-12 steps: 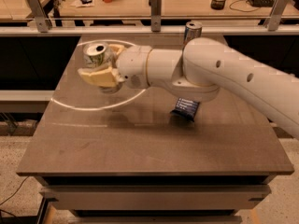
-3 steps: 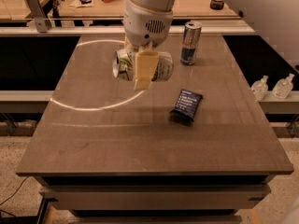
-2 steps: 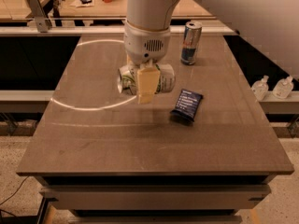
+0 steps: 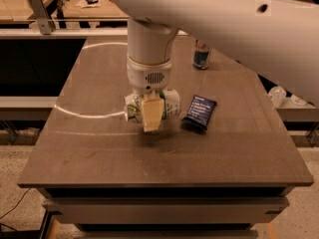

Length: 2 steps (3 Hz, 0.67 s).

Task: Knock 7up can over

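Gripper [image 4: 151,117] and 7up can [image 4: 170,103] have come toward the front of the table [image 4: 99,148] together since the earlier frames, with the can turned from upright to sideways on the way.

Table: wide, dark top, a pale arc marked on it to the left of the jaws.

Arm [image 4: 224,19]: big white link crossing the top of the view, wrist dropping straight down onto the jaws.

Jaws: clamped on the 7up can. The near finger lies across the can's middle and the far one is hidden behind it. The can is horizontal between them, its ends sticking out left and right. A shadow sits on the table below the jaws, so the can looks lifted rather than resting, though I can't be sure.

Dark blue packet [image 4: 199,112]: flat on the table, just right of the jaws, apart from the can.

Blue-and-silver can [image 4: 201,56]: upright, well behind and right of the jaws.

Risks, as I judge them:
- The can is on its side but still held, so it is not yet lying on the table.
- A release from the air could send it rolling into the packet or toward the front edge.
- A wide arm swing could clip the blue-and-silver can.
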Each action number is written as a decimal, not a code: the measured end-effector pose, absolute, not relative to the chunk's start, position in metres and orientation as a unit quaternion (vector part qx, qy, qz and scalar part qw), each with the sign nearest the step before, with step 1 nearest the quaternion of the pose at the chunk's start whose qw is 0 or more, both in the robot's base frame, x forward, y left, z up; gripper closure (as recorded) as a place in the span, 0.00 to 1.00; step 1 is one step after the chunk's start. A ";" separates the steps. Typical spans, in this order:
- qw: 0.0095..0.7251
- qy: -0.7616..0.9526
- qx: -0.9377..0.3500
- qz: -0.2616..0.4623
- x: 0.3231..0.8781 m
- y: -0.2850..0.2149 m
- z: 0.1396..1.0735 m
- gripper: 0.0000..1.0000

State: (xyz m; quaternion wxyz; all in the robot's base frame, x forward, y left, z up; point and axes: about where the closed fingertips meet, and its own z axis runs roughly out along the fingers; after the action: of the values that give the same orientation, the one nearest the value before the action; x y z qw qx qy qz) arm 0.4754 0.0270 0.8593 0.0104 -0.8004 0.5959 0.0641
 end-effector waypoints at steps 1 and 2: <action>0.002 0.598 -0.799 0.066 0.472 0.033 0.842 1.00; 0.019 0.610 -0.790 0.061 0.472 0.037 0.835 0.87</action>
State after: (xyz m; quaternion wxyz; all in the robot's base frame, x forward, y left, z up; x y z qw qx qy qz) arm 0.4720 0.0368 0.8350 0.0193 -0.7897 0.6102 0.0607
